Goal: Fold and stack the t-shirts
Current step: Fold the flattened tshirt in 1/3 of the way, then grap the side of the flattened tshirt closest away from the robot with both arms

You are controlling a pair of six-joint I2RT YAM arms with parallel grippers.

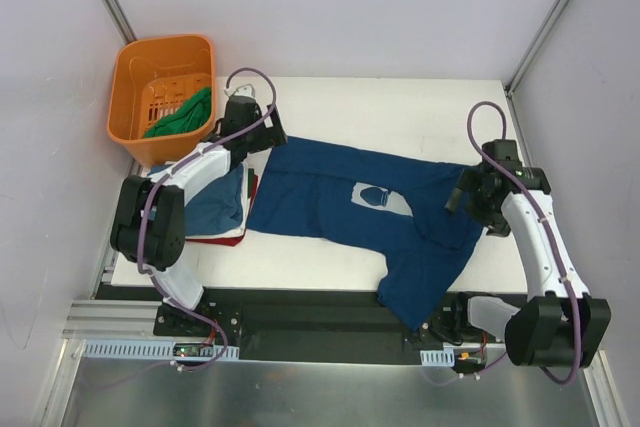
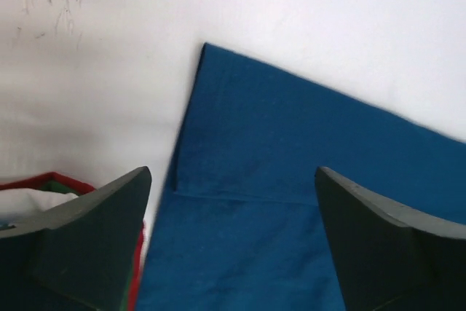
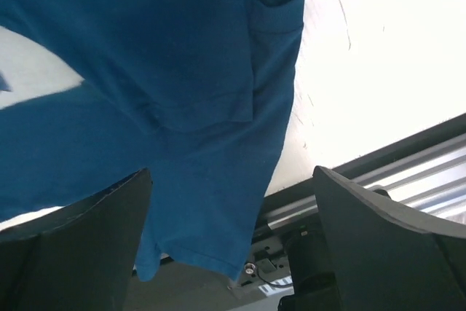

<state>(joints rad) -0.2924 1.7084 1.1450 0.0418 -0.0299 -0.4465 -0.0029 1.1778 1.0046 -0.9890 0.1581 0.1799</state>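
A dark blue t-shirt (image 1: 330, 197) with a small pale chest print (image 1: 380, 197) lies spread across the table, and one end hangs over the front edge (image 1: 415, 297). My left gripper (image 1: 266, 137) is open and empty above the shirt's far left corner (image 2: 211, 63); the left wrist view shows cloth (image 2: 291, 202) between the fingers (image 2: 102, 238). My right gripper (image 1: 458, 197) is open and empty over the shirt's right side (image 3: 182, 71), with its fingers (image 3: 378, 238) apart. A folded stack with a teal-blue shirt (image 1: 215, 207) on top lies at the left, showing white and red edges (image 2: 44, 178).
An orange plastic basket (image 1: 135, 67) stands at the far left corner and holds a green shirt (image 1: 185, 115). Bare white table (image 1: 400, 117) shows behind the shirt. The black front rail (image 1: 300, 312) and metal frame (image 3: 378, 172) run along the near edge.
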